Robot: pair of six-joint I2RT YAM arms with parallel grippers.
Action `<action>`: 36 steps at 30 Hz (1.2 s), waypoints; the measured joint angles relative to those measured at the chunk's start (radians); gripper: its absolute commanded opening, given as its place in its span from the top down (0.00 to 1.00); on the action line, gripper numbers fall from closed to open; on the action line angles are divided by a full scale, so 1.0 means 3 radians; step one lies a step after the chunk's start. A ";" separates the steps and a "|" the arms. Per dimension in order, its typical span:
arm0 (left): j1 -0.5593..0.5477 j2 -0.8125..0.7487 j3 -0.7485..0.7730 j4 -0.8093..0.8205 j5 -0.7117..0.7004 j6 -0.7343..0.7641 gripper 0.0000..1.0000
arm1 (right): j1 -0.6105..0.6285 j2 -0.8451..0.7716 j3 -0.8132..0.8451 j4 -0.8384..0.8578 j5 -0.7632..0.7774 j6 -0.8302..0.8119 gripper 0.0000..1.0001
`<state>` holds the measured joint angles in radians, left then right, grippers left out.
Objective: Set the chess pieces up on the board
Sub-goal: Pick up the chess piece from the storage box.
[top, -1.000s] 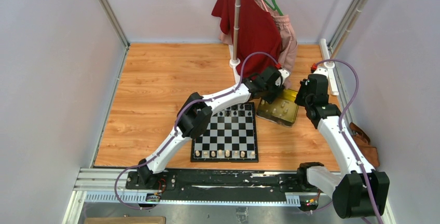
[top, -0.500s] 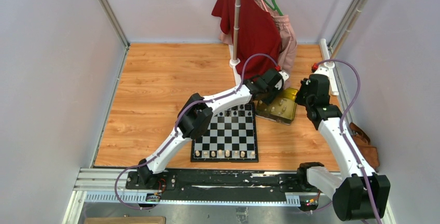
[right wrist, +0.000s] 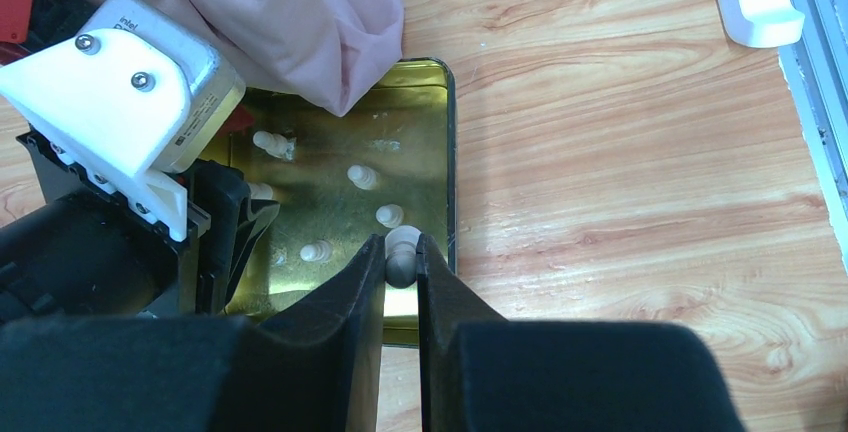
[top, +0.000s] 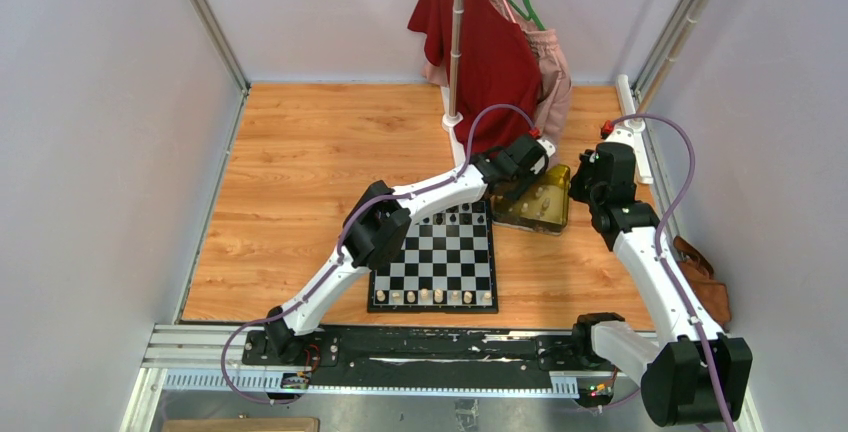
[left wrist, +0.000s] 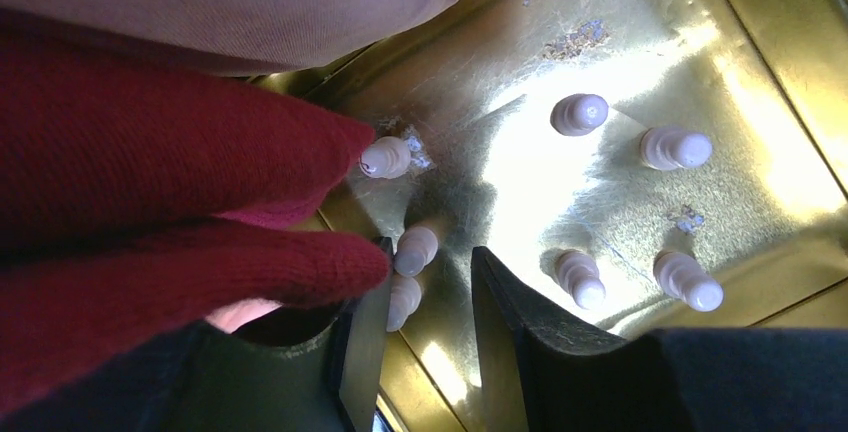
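My left arm (top: 440, 187) lies stretched out low on a diagonal. The board (top: 433, 262) sits back along that arm from its pincer, under the forearm. My right arm (top: 650, 262) stands bent, with its wrist tipped down. Both pincers are at the gold tin (right wrist: 447, 152). The left pincer (left wrist: 432, 262) is down inside it with a narrow gap between its jaws, gripping nothing. Two pale pieces (left wrist: 415, 249) lie against one finger and others are scattered to one side. The right pincer (right wrist: 401, 249) is pinched on one pale piece (right wrist: 402, 239).
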<state>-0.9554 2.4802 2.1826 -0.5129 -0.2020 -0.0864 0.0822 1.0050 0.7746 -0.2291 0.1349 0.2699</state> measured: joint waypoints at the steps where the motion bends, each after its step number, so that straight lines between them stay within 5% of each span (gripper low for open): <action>1: 0.0000 0.0003 0.0004 -0.0004 -0.0013 0.0001 0.62 | 0.0000 0.0001 0.0000 0.0001 -0.0005 0.0000 1.00; 13: 0.0000 0.0061 0.0069 -0.0034 -0.0045 0.0003 0.71 | 0.0000 0.0010 -0.0020 0.0043 -0.0014 0.0000 1.00; 26: -0.0014 0.0084 0.0074 -0.0055 -0.0078 0.0018 1.00 | 0.0000 0.0010 -0.0057 0.0067 -0.0013 0.0001 1.00; 36: -0.0055 0.0072 0.0074 -0.0089 -0.0183 0.0033 1.00 | 0.0000 0.0010 -0.0058 0.0067 -0.0014 0.0001 1.00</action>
<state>-0.9718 2.5019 2.2047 -0.5396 -0.2569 -0.0765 0.0822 1.0080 0.7570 -0.2089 0.1307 0.2703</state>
